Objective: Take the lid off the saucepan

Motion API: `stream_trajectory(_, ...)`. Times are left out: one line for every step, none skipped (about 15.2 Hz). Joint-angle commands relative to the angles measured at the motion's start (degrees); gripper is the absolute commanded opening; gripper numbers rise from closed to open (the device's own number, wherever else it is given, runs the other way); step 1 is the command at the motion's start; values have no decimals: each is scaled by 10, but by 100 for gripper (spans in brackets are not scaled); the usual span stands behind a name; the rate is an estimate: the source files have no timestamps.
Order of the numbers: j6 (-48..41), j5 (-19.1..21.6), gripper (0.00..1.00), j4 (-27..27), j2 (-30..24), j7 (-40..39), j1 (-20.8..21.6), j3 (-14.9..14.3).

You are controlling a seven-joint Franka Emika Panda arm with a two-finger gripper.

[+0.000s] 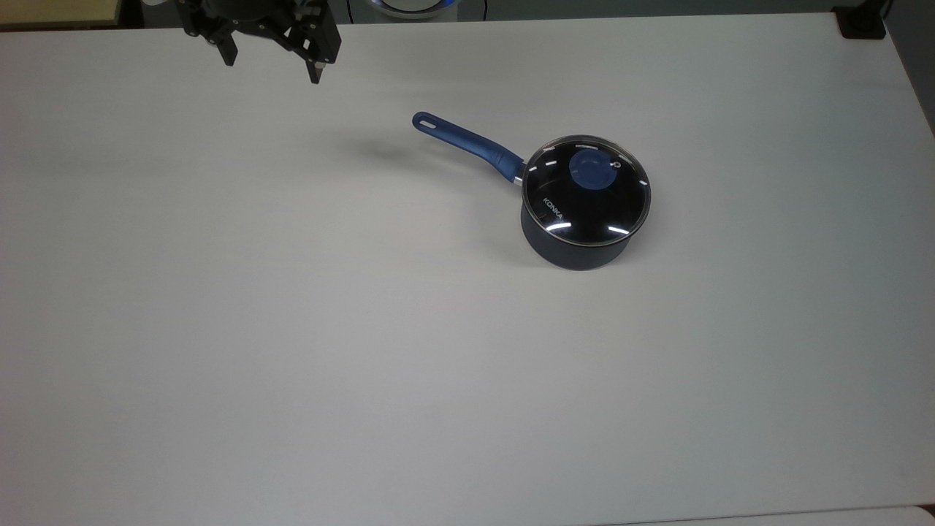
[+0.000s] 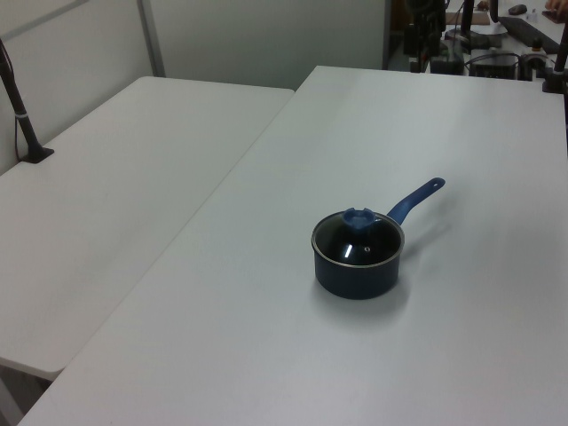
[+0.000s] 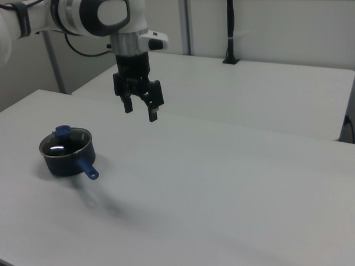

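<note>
The dark saucepan (image 1: 577, 248) stands on the white table (image 1: 292, 329), its long blue handle (image 1: 467, 142) pointing to the top view's upper left. The glass lid (image 1: 584, 191) with its blue knob (image 1: 592, 172) sits closed on the pan. The saucepan (image 2: 355, 271) with its lid (image 2: 358, 240) is mid-table in the left view, and the saucepan (image 3: 65, 161) is at the right view's left with the lid (image 3: 63, 142) on it. My gripper (image 1: 272, 67) hangs open and empty well above the table, far to the top view's upper left of the pan; the same gripper (image 3: 141, 112) is in the right view.
A second white table (image 2: 115, 204) adjoins on the left view's left, with a black post (image 2: 22, 115) clamped to it. Another black post (image 3: 230, 30) stands at the far edge in the right view. Equipment sits beyond the table's far end (image 2: 479, 44).
</note>
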Motion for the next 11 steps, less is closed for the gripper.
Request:
stream_trajectory(25,-25,100,-34,-11,-16,14,-12)
stream_trajectory(25,-25,100,-34,-11,-18,14,-13)
stream_trajectory(24,-25,100,-34,-11,-18,14,-13)
stream_trajectory(24,-25,100,-34,-11,-18,14,-13)
stream_trajectory(24,-25,100,-34,-11,-18,14,-12)
stream_trajectory(24,-25,100,-34,-11,-18,14,-13)
stream_trajectory(23,-25,100,-33,-11,-18,14,-13)
stream_trajectory(24,-25,100,-32,-11,-18,15,-17)
stream_trajectory(24,-25,100,-32,-11,-18,16,-22)
stream_trajectory(24,-25,100,-31,-11,-18,17,-24)
stream_trajectory(24,-25,100,-30,-11,-19,17,-25)
